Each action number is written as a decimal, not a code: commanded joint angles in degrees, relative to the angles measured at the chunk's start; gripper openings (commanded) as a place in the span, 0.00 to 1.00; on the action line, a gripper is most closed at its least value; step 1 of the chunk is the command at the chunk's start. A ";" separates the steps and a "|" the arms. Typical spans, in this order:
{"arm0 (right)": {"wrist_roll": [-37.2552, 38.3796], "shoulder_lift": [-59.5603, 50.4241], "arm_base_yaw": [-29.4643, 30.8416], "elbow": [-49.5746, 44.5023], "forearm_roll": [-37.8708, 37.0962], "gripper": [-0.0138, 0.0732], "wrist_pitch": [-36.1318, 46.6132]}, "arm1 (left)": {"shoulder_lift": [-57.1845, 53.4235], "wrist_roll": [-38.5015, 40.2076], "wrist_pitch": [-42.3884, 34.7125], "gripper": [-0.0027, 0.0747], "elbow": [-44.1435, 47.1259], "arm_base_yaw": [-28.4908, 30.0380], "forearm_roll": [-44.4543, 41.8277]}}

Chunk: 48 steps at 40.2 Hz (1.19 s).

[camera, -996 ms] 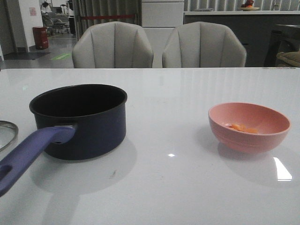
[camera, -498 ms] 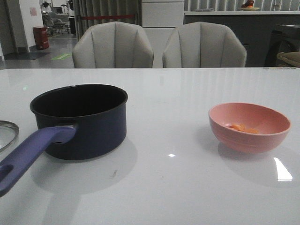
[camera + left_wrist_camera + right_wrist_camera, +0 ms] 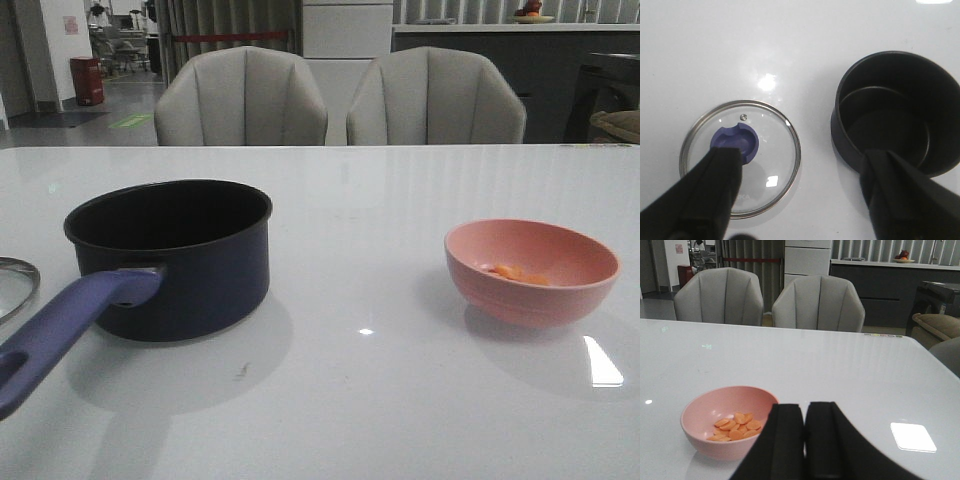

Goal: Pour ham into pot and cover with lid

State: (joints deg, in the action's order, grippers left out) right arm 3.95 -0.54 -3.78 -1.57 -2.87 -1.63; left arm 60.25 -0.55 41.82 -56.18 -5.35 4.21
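Note:
The dark navy pot (image 3: 170,255) stands on the left of the white table, its purple-blue handle (image 3: 60,330) pointing toward me; it also shows in the left wrist view (image 3: 895,112). The glass lid (image 3: 740,157) with a purple-blue knob (image 3: 734,142) lies flat beside the pot; only its edge (image 3: 15,285) shows in the front view. Orange-pink ham pieces (image 3: 735,426) lie in the pink bowl (image 3: 530,270) on the right. My left gripper (image 3: 800,185) is open, above the table between lid and pot. My right gripper (image 3: 805,440) is shut and empty, beside the bowl (image 3: 725,427).
Two grey chairs (image 3: 340,100) stand behind the table's far edge. A bright light reflection (image 3: 600,362) lies on the table near the bowl.

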 commanded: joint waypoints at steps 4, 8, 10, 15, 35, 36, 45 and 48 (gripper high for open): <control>0.29 -1.23 0.34 0.34 -0.50 0.35 4.65 | -13.53 -0.20 -10.46 0.70 9.12 -0.29 0.46; 0.29 -1.23 0.34 0.34 -0.50 0.35 4.65 | -20.58 -0.20 -13.55 0.70 15.40 -0.29 0.51; 0.29 -1.23 0.34 0.34 -0.50 0.35 4.65 | -23.44 -0.20 -14.93 0.70 17.91 -0.29 1.07; 0.29 -1.23 0.34 0.34 -0.50 0.35 4.65 | -29.81 -0.20 -18.39 0.70 23.49 -1.20 1.46; 0.29 -1.16 0.39 0.34 -0.50 0.35 4.65 | -50.93 -0.20 -26.40 0.70 35.62 -8.44 -3.17; 0.29 -1.16 0.39 0.34 -0.50 0.35 4.65 | -51.40 -0.20 -26.43 0.70 35.62 -8.44 -3.17; 0.29 -1.17 0.39 0.34 -0.50 0.35 5.03 | -51.72 -0.20 -26.53 0.70 35.89 -10.62 -3.17; 0.29 -1.17 0.39 0.34 -0.55 0.35 7.26 | -51.72 -0.20 -26.53 0.70 35.89 -11.40 -3.17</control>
State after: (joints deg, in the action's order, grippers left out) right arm 3.95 -0.54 -3.78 -1.57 -2.87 -1.45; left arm 7.89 -0.55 20.10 -18.88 -15.79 1.04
